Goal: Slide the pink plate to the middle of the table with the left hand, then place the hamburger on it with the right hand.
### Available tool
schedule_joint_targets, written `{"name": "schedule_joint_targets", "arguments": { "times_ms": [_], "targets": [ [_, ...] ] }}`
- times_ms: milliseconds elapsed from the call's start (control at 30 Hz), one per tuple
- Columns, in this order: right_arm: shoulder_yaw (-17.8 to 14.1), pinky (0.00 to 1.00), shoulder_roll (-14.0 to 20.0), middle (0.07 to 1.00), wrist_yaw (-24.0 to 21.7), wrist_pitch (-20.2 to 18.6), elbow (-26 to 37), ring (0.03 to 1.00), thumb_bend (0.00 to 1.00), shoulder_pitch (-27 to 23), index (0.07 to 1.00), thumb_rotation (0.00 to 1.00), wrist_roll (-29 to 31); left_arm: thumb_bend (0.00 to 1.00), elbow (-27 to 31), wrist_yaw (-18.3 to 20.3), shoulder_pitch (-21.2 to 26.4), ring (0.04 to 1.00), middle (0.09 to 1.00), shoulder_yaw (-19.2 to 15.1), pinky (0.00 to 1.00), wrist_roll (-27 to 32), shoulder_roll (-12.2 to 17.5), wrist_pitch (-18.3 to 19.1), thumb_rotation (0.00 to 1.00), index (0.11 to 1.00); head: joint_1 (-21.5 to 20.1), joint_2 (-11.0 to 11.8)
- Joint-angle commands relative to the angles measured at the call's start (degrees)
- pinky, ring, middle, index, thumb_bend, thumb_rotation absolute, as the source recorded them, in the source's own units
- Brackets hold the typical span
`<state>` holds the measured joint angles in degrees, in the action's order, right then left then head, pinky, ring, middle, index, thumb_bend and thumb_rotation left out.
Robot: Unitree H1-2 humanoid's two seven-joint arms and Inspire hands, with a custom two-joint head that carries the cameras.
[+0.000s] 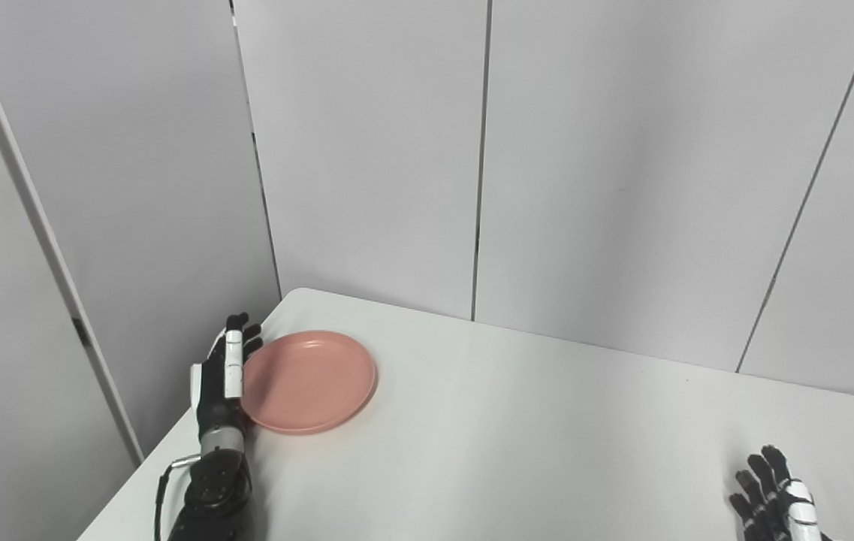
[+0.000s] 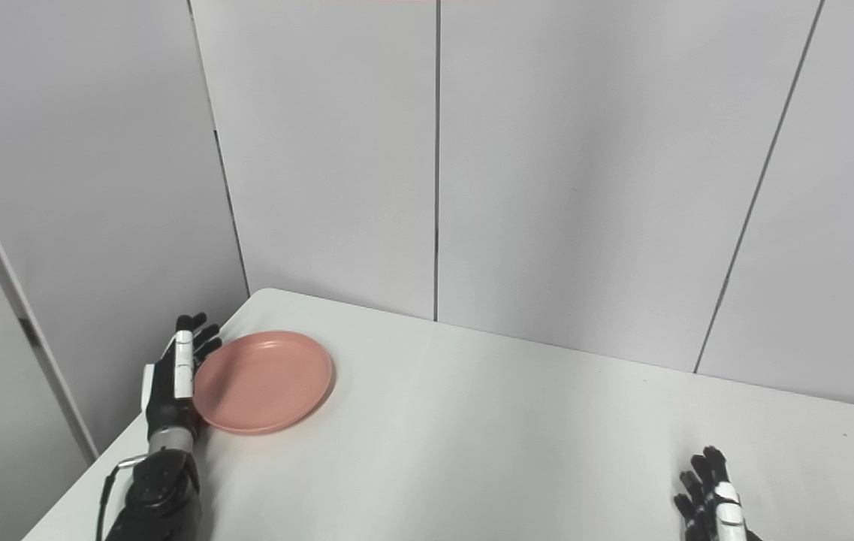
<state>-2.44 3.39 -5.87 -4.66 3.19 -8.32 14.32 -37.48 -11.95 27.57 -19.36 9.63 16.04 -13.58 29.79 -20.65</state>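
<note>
A round pink plate lies flat on the white table near its far left corner. My left hand stands on edge right beside the plate's left rim, fingers straight and apart, holding nothing; it looks to touch the rim. It also shows in the right eye view, next to the plate. My right hand is at the bottom right edge of the picture, only its spread fingers showing, empty. No hamburger is in view.
Grey wall panels stand close behind the table. The table's left edge runs just beside my left arm, with a gap to the side panel.
</note>
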Motion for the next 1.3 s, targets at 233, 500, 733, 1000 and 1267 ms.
{"name": "schedule_joint_targets", "arguments": {
  "times_ms": [233, 500, 733, 1000, 1267],
  "targets": [
    [0.02, 1.0, -0.18, 1.0, -0.47, -0.09, 2.71, 1.0, 0.5, -0.86, 1.0, 0.94, 0.57, 0.87, 0.28, 3.44, 2.81, 0.796, 0.793, 2.9, 0.79, 0.72, -2.8, -1.31, 1.0, 0.789, -0.95, -0.46],
    [-0.17, 1.0, -1.11, 1.0, -0.2, -0.31, 3.19, 1.0, 0.48, -0.85, 1.0, 0.94, 1.54, 0.89, 1.78, 4.45, 2.87, 0.804, 0.775, 6.82, 0.83, 0.01, -5.04, 1.08, 1.0, 0.778, -2.29, -0.97],
    [0.6, 1.0, -1.35, 1.0, 1.22, -1.64, 3.99, 1.0, 0.48, -1.06, 1.0, 0.99, -1.27, 0.89, 1.99, 6.14, 3.03, 0.809, 0.778, 8.58, 0.83, 0.11, -7.75, 1.76, 1.0, 0.778, -4.21, -1.45],
    [0.67, 1.0, -2.12, 1.0, 1.96, -2.35, 5.1, 1.0, 0.45, -0.91, 1.0, 1.0, -1.66, 0.84, 4.82, 7.43, 0.94, 0.815, 0.795, 11.22, 0.81, 0.27, -12.39, 1.84, 1.0, 0.794, -9.13, -2.9],
    [1.51, 1.0, -2.84, 1.0, 1.79, -2.34, 4.5, 1.0, 0.47, -1.06, 1.0, 1.0, -2.29, 0.82, 10.26, 9.1, -2.64, 0.843, 0.83, 13.38, 0.84, 0.35, -16.63, 5.13, 1.0, 0.824, -16.84, -4.62]
  ]
}}
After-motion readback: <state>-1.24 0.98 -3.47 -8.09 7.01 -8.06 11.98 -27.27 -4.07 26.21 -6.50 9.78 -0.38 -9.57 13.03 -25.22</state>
